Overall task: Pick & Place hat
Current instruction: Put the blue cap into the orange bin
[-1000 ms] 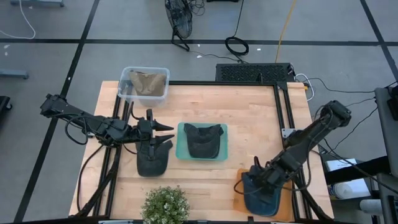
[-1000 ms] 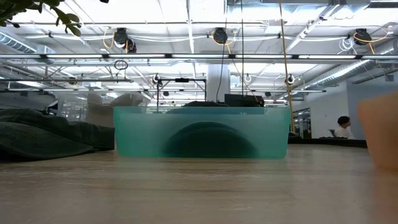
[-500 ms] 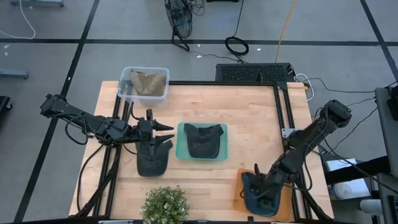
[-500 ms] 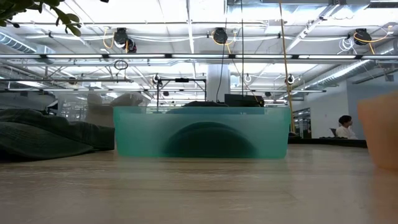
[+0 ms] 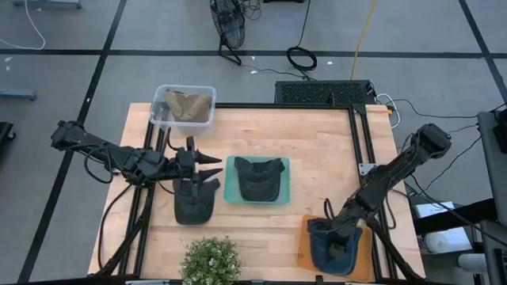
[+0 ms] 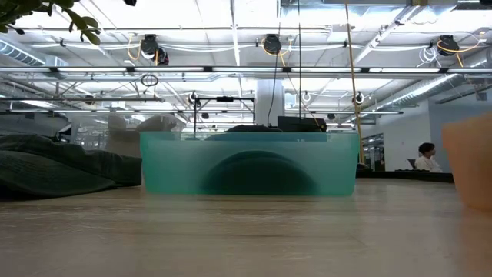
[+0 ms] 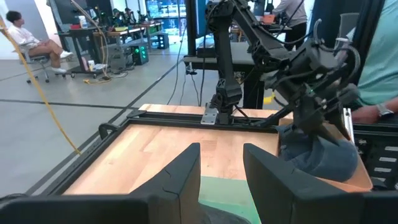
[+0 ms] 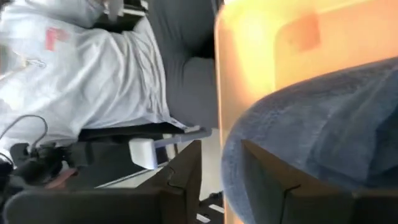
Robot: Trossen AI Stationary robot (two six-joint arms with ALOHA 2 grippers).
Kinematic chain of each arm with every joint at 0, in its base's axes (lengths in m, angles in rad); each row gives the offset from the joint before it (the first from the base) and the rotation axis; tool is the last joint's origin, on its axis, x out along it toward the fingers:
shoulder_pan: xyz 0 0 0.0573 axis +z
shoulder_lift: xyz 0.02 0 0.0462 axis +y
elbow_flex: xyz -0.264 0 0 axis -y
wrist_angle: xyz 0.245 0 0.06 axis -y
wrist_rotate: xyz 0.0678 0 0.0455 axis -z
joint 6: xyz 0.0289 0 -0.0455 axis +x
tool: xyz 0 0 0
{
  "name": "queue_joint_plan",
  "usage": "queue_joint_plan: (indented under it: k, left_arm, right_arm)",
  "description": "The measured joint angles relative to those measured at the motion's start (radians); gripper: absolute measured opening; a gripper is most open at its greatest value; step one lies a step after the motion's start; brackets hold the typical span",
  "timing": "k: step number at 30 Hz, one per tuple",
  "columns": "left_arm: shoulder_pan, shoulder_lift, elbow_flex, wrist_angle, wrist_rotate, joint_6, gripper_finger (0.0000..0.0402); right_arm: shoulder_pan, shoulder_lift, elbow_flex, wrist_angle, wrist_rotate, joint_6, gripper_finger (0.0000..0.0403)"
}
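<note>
The right end effector (image 5: 331,228) sits at the lower right of the high view, down on the blue hat (image 5: 330,247) that lies in the orange tray (image 5: 305,252) at the surface's near right corner; in the right wrist view its two dark fingers (image 8: 185,177) stand a little apart against the hat's rim and the tray wall, but whether they actually pinch the fabric cannot be told. The tray lies close to the surface's bottom and right edges, with the black frame rail (image 5: 358,150) running just beside it. The left end effector (image 5: 202,170) is at centre left of the high view, fingers spread with nothing between them, over the top end of a dark hat (image 5: 194,203) lying flat on the wooden surface (image 5: 325,158). Just right of it stands a green tray (image 5: 231,194) holding another dark hat (image 5: 258,178). A clear bin (image 5: 158,103) with a tan hat (image 5: 188,107) overhangs the upper left corner, and a potted plant (image 5: 210,261) sits at the bottom edge. Bare wood stretches wide open between the green tray and the right rail. In the low view the green tray fills the centre, and a seated person (image 6: 423,158) shows far off at the right.
</note>
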Motion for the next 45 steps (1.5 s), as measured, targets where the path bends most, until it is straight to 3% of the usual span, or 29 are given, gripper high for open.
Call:
queue_joint_plan:
  k: [3, 8, 12, 16, 20, 27, 38, 42, 45]
  left_arm:
    - [0.007, 0.0, 0.0, -0.003, 0.0, -0.007, 0.0131]
    - [0.009, 0.0, 0.0, -0.019, 0.0, -0.018, 0.0131]
    - [0.009, 0.0, 0.0, -0.024, 0.0, -0.018, 0.0131]
    - [0.009, 0.0, 0.0, -0.024, 0.0, -0.018, 0.0131]
    - [0.009, 0.0, 0.0, -0.024, 0.0, -0.018, 0.0131]
    - [0.009, 0.0, 0.0, -0.024, 0.0, -0.022, 0.0131]
    - [0.009, 0.0, 0.0, -0.024, 0.002, -0.03, 0.0131]
    - [0.009, 0.0, 0.0, -0.026, 0.002, -0.018, 0.0131]
    - [0.009, 0.0, 0.0, -0.032, 0.002, -0.018, 0.0131]
  right_arm:
    - [0.002, -0.067, 0.003, -0.079, 0.045, 0.001, 0.0082]
    - [0.009, -0.143, 0.097, -0.43, 0.153, -0.02, 0.0058]
    - [0.02, -0.138, 0.237, -0.697, 0.259, -0.066, 0.0049]
    - [0.037, -0.086, 0.379, -0.846, 0.361, -0.134, 0.0047]
    - [0.057, -0.01, 0.51, -0.904, 0.444, -0.22, 0.0047]
    - [0.061, 0.127, 0.682, -1.041, 0.452, -0.317, 0.0047]
    - [0.028, 0.174, 0.523, -1.029, 0.464, -0.415, 0.0045]
    - [-0.006, 0.17, 0.531, -1.13, 0.448, -0.426, 0.0037]
    - [-0.004, 0.157, 0.574, -1.109, 0.446, -0.433, 0.004]
